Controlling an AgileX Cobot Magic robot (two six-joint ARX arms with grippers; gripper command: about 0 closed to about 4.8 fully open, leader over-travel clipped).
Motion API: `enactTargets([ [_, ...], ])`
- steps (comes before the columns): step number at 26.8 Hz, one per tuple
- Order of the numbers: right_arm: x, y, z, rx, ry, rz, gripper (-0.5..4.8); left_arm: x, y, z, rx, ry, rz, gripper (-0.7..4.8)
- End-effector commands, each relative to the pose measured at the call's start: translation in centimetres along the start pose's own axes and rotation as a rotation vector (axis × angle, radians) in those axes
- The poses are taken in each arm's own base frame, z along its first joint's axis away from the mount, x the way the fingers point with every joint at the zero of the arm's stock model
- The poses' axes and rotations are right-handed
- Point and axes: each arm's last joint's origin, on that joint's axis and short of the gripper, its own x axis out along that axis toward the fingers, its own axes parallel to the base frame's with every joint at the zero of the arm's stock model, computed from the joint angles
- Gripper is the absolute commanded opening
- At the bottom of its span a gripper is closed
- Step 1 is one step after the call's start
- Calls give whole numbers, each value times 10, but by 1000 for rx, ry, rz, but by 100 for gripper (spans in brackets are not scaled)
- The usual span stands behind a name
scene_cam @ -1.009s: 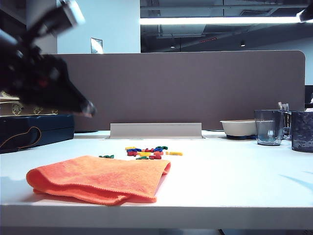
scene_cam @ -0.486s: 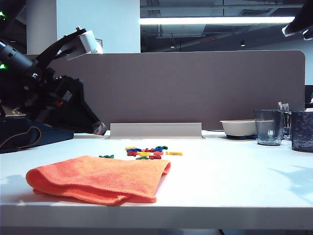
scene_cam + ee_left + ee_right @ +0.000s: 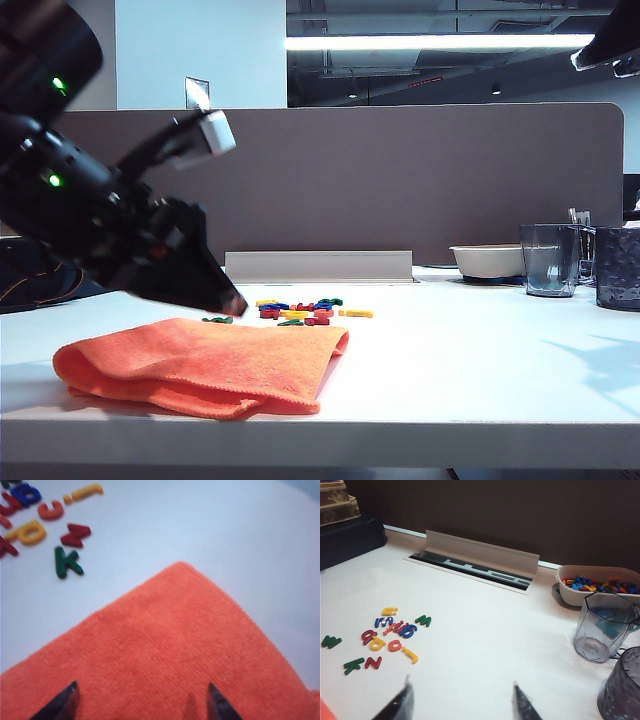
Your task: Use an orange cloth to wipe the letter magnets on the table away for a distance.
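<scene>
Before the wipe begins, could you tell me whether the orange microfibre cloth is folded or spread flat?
Folded: the orange microfibre cloth shows doubled layers along its near edge.

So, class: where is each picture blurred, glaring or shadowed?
Exterior view: ceiling strip light glares; the dark left gripper is soft over the fuzzy orange cloth. Left wrist view: the small coloured plastic letter magnets are out of focus. Right wrist view: sharp; right gripper jaws open above the white table.
</scene>
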Motion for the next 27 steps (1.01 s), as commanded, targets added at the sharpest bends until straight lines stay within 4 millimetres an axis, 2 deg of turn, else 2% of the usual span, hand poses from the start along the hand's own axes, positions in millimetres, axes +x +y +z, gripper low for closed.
enactTargets([
  [1,0,0,2,-9,-13,-4,248,13,3,-2,-16,29,-38,319],
  [14,0,-1,2,-32,-4,-42,248,27,2,-17,-76,107,-102,315],
  [18,0,-2,2,-32,-2,-49,248,29,3,-18,-74,106,-93,228],
  [21,0,-2,1,-29,6,-48,248,29,4,-15,-64,91,-87,122],
  [22,0,-2,0,-28,13,-53,248,30,5,-11,-59,77,-84,69],
  [24,0,-2,0,-37,19,-61,248,31,7,-5,-52,59,-79,20],
  [27,0,-2,-1,-46,23,-60,248,32,10,4,-43,32,-72,-6],
])
